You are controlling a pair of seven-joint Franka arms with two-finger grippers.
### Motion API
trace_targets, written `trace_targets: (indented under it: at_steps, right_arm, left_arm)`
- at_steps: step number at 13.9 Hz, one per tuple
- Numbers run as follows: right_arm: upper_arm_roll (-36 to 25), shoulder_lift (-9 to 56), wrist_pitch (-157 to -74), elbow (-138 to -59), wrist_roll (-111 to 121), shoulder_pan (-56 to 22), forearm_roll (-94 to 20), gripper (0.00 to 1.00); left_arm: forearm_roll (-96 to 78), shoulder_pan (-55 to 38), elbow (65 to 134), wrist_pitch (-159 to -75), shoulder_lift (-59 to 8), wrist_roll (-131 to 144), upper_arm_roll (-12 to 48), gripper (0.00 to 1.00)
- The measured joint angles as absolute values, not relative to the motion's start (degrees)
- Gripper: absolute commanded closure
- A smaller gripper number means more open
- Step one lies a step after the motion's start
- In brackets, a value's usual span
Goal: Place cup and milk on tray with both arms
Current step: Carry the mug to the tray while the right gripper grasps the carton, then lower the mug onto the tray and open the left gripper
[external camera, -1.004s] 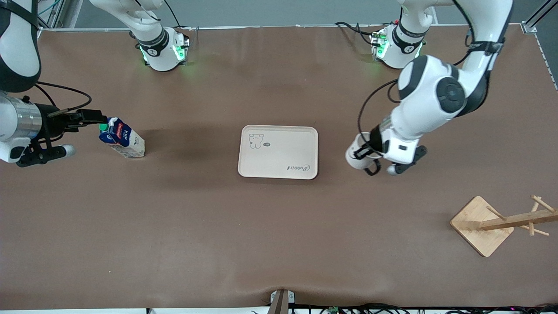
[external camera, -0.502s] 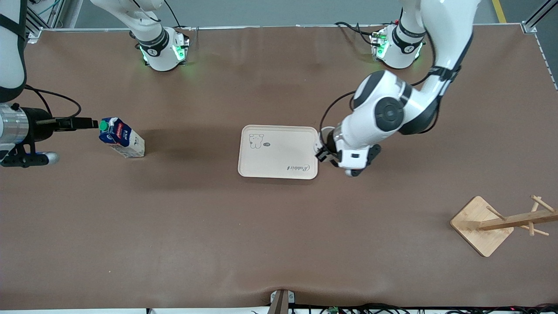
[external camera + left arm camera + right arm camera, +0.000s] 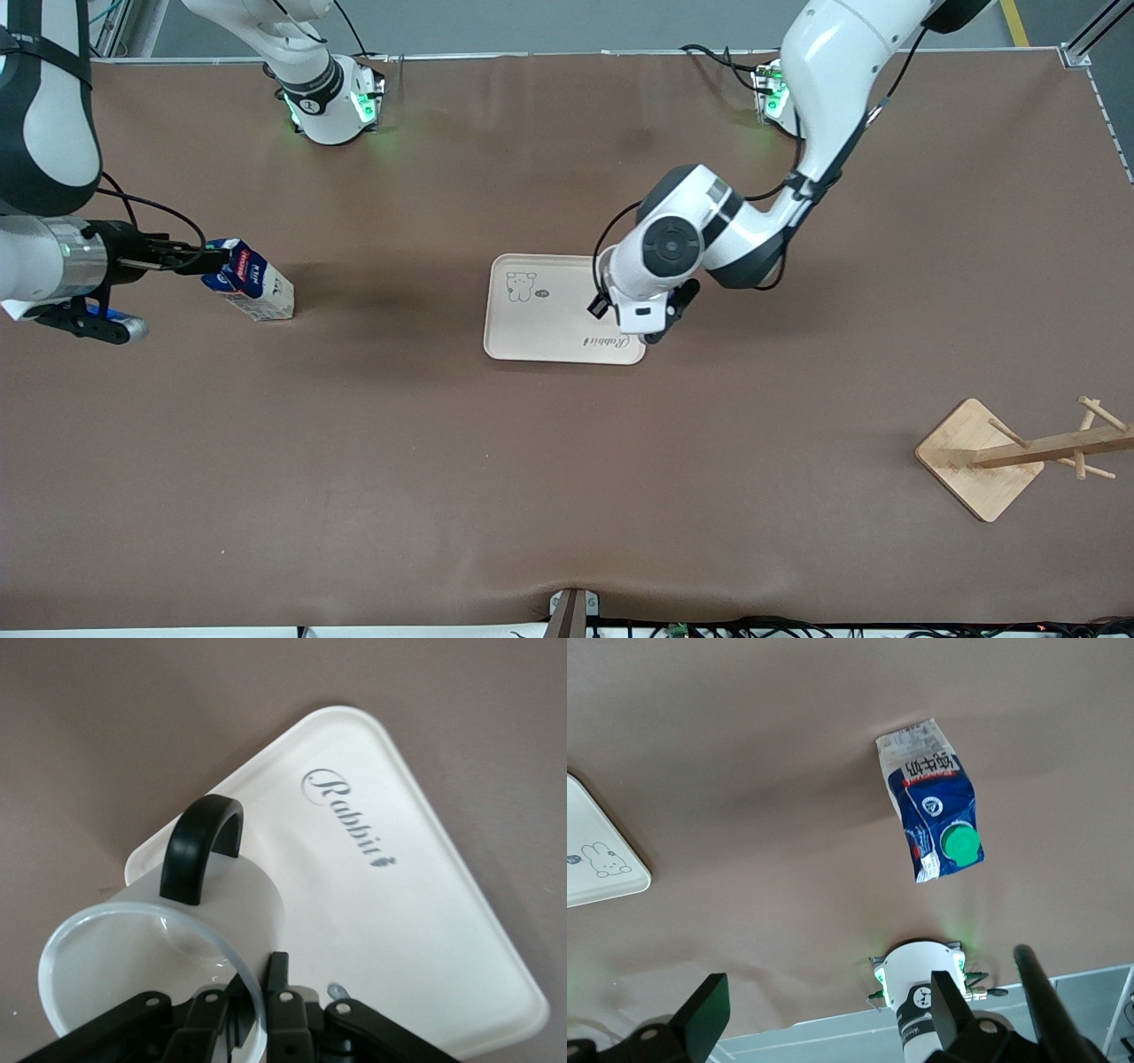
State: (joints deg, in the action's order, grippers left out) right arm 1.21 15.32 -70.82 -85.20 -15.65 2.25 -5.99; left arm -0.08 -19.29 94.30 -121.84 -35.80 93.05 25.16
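Observation:
My left gripper (image 3: 257, 992) is shut on the rim and wall of the cup (image 3: 159, 948), a white mug with a black handle (image 3: 202, 850). It holds the cup over the end of the cream tray (image 3: 399, 904) toward the left arm's end of the table. In the front view the left wrist (image 3: 651, 301) hides the cup above the tray (image 3: 549, 310). The milk (image 3: 252, 285) stands upright toward the right arm's end, its green cap (image 3: 959, 843) showing. My right gripper (image 3: 190, 260) hangs open well above the carton and short of it, with nothing between its fingers (image 3: 709, 1014).
A wooden peg stand (image 3: 983, 456) with a square base sits near the front camera at the left arm's end. The two arm bases (image 3: 332, 102) with green lights stand along the table's back edge. Brown tabletop lies between the milk and the tray.
The left arm has carried the cup from beside the tray to over the tray's end. The right gripper has stayed well above the milk while its wrist turned.

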Motion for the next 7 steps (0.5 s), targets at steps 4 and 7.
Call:
trace_targets:
  at_steps: [4,7]
  right_arm:
    - [1.27,14.29,-75.91,-89.03,-17.38,0.44,1.06,0.0]
    - [1.35,9.91,-87.58,-98.55,-17.59,-0.48,2.64,0.0]
  left_arm:
    - [2.0,-20.49,94.16,-121.64,-38.31,98.14,24.85,1.0]
    - [2.94,-21.54,93.97,-121.63,-39.1,99.34,24.17,1.0]
